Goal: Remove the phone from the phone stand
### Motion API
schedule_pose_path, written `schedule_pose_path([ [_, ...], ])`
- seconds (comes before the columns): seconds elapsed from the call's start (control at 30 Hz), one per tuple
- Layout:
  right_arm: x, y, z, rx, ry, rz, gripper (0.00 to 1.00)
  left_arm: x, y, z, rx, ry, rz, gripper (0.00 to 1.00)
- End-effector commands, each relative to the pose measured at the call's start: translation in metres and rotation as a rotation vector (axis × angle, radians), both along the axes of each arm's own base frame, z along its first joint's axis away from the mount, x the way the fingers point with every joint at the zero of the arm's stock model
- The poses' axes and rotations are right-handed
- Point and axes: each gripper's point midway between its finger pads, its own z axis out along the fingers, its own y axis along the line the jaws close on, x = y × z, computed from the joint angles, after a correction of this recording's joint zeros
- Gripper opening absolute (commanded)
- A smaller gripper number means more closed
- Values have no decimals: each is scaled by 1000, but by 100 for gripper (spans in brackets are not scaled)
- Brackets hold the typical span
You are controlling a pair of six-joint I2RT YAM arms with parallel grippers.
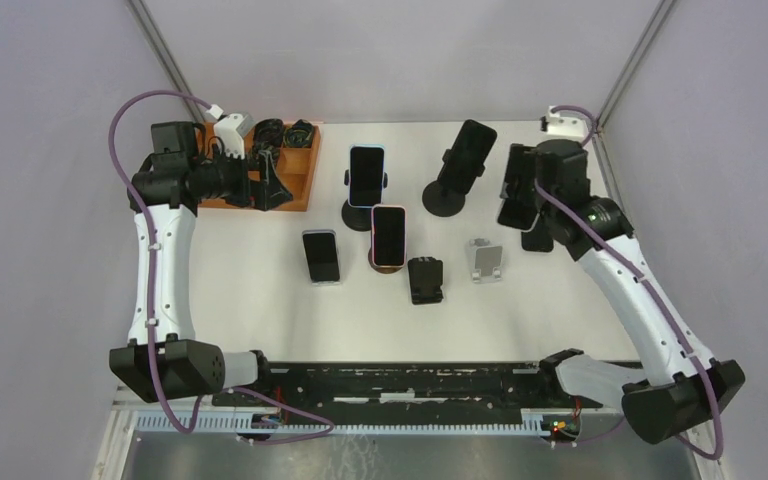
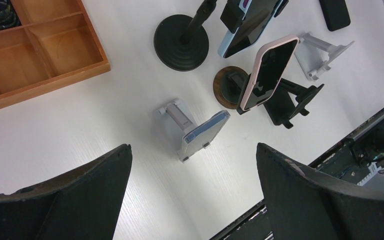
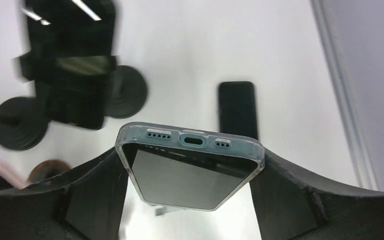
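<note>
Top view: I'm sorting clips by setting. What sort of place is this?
Probably a robot test booth, not a home: plain grey walls enclose a white table, a left arm and right arm are bolted at its edge, and phones and stands sit as props.

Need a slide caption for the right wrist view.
Clear-cased phone clamped between the right jaws, port end toward camera, above the table; a black phone lies flat beyond.

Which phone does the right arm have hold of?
Look to the white table's far right side, where the right gripper reaches. Between its black fingers sits a dark-screened phone in a clear case. Unlike the black phone lying flat on the table beside it, it alone is gripped.
</note>
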Motion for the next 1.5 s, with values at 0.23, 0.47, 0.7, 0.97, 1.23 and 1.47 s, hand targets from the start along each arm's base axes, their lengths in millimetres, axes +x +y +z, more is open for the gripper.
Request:
schedule_pose_path([
  [0.23, 34, -118, -106, 62, 266, -177, 14, -2, -7, 15, -10, -40, -64, 100],
  [0.47, 60, -144, -139, -12, 382, -247, 12, -1, -8, 16, -10, -46, -80, 100],
  [0.7, 60, -197, -147, -119, 449, -453, 9, 2, -7, 2, -6, -18, -96, 100],
  [0.97, 79, -233, -165, -294, 585, -556, 1, 5, -9, -2, -6, -23, -129, 100],
  [1.23, 92, -232, -213, -318, 687, -513, 0, 16, -12, -11, -35, 1, -156, 100],
  [1.47, 121, -190, -258, -123, 700, -275, 3, 18, -14, -9, -53, -5, -157, 100],
])
